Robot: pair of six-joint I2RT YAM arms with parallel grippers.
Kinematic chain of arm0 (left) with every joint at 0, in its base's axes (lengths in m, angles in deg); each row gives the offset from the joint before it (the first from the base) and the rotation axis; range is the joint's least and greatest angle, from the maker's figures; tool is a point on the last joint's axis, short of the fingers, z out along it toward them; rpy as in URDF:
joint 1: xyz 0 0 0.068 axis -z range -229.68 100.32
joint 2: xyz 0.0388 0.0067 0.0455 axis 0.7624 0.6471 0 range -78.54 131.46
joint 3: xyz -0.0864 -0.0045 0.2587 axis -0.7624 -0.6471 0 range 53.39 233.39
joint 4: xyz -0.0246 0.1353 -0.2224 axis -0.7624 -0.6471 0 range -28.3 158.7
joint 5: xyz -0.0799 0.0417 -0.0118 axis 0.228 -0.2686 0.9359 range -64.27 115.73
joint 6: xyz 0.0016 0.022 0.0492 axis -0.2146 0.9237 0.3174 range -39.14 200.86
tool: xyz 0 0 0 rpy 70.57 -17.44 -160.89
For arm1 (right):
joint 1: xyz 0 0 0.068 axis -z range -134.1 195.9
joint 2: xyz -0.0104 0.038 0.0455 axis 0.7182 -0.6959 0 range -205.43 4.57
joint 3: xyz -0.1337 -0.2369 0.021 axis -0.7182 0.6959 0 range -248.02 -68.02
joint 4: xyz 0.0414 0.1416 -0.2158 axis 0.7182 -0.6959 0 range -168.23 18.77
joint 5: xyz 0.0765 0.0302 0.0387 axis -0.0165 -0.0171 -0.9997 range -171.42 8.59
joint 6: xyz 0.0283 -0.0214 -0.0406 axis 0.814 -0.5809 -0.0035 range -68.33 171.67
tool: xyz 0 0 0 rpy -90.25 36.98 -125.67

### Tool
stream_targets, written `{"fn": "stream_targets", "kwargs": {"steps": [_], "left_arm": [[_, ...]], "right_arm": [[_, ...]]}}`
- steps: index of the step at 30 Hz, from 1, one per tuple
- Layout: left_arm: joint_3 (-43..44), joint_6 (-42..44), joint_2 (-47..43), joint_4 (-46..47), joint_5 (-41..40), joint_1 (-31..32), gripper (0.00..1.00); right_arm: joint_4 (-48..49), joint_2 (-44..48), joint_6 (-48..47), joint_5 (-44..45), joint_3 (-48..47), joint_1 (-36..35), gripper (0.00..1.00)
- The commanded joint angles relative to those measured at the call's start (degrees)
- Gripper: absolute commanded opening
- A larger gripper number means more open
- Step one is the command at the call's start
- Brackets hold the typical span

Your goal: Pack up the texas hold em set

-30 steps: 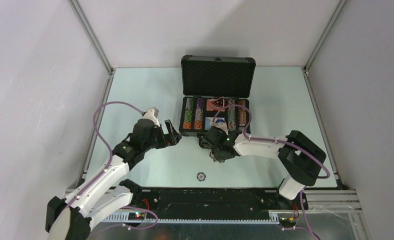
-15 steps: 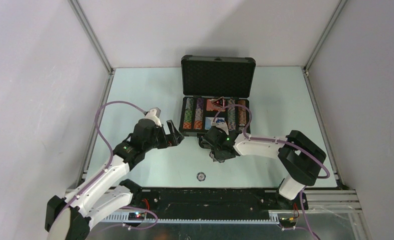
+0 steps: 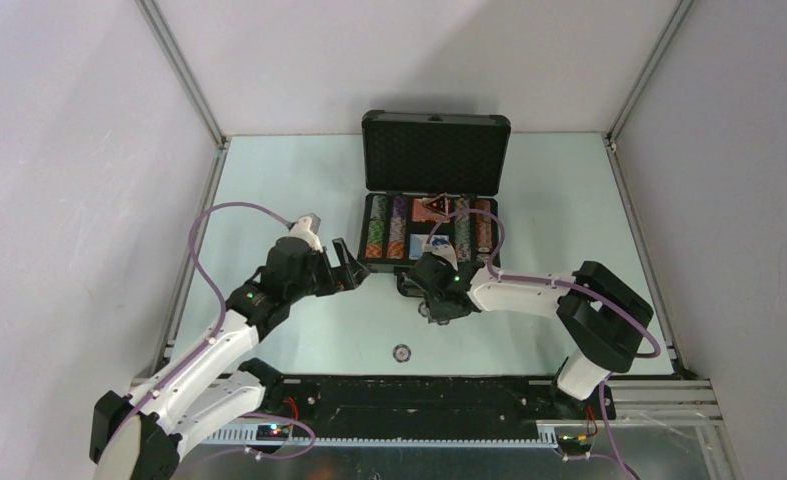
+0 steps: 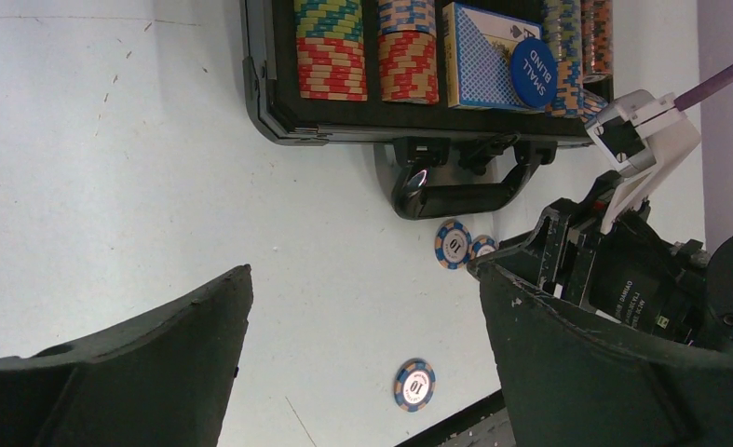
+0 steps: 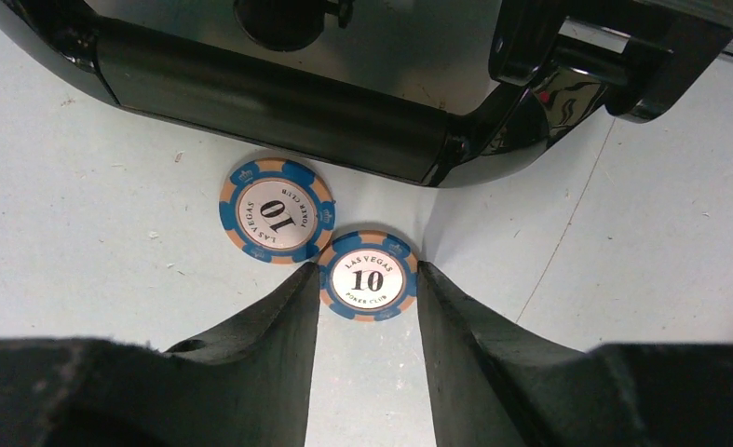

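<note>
Left arm (image 3: 209,348), right arm (image 3: 517,290): white link shells, black joint housings. Purple cable (image 3: 201,232) loops along each. Green light (image 3: 453,278) near each wrist. Fingers (image 5: 251,358) matte black, wedge-shaped, scuffed.

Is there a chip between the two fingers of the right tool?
Yes, a blue-and-orange chip marked 10 lies on the table squarely between the right tool fingers, which touch its edges.

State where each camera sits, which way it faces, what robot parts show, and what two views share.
Top external: above and behind, looking down at the table and open briefcase; both arms show.
Left wrist: low, facing the briefcase handle; open left pincer frames the view.
Right wrist: just above the table, looking down; right pincer shut on a blue chip.
Shared: both wrist views show the handle.
</note>
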Motion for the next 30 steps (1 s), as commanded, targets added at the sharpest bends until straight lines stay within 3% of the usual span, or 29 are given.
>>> {"fn": "stream_targets", "kwargs": {"steps": [1,22,30], "left_arm": [[-0.8,-0.6,-0.6,2.2,0.7,0.5,0.96],[-0.9,-1.4,0.3,3.1,1.5,0.5,0.96],[-1.0,-1.6,0.6,3.4,1.7,0.5,0.96]], "right_arm": [[-0.6,-1.3,1.4,-2.4,2.6,0.0,0.45],[-4.0,9.8,-0.3,0.8,0.1,1.0,0.45],[-7.4,11.4,-3.9,3.1,-6.2,2.2,0.46]]}}
